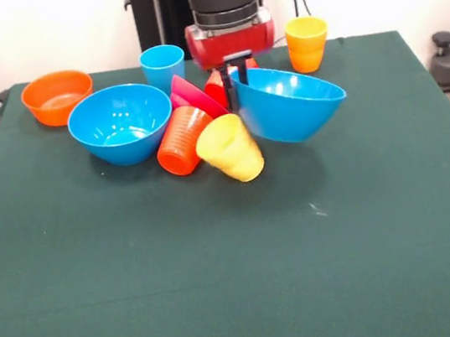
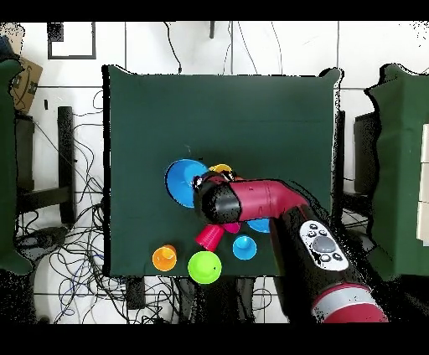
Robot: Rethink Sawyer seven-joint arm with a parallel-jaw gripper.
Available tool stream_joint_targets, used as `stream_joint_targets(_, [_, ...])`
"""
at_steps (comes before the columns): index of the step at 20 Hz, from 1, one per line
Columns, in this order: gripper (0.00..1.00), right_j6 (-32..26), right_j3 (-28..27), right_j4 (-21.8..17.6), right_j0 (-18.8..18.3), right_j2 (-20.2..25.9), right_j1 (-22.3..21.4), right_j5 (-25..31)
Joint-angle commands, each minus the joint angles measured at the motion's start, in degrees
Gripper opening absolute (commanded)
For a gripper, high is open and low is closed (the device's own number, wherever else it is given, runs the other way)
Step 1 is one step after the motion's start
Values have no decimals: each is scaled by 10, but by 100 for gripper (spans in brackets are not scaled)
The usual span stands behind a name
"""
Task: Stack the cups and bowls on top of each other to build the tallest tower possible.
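Note:
My gripper (image 1: 235, 78) is shut on the back-left rim of a large blue bowl (image 1: 290, 104), which hangs tilted with its shadow on the cloth beneath. In the overhead view this blue bowl (image 2: 184, 179) sticks out from under the arm's wrist (image 2: 216, 201). Against it leans a pale yellow cup (image 1: 230, 148) on its side, and an orange cup (image 1: 182, 141) lies beside that. A pink-red bowl (image 1: 195, 93) and a red cup (image 1: 214, 87) are wedged behind them. A second blue bowl (image 1: 121, 123) stands upright to the left. No tower stands.
An orange bowl (image 1: 55, 97) sits at the back left, a light blue cup (image 1: 163, 64) behind the pile, and a yellow-orange cup (image 1: 307, 43) at the back right. A lime-green bowl (image 2: 204, 267) rests near the table's edge by the robot. The green cloth (image 1: 242, 284) covers the table.

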Motion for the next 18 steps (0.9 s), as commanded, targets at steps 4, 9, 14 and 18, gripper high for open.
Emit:
stream_joint_targets(4, [0, -104, 35, -21, -32, 113, -20, 118])
stream_joint_targets(9, [0, -74, 36, -34, -32, 120, -15, 105])
stream_joint_targets(14, [0, -66, 40, -34, -35, 126, -17, 110])
stream_joint_targets(18, [0, -69, 40, -26, -46, 141, -18, 122])
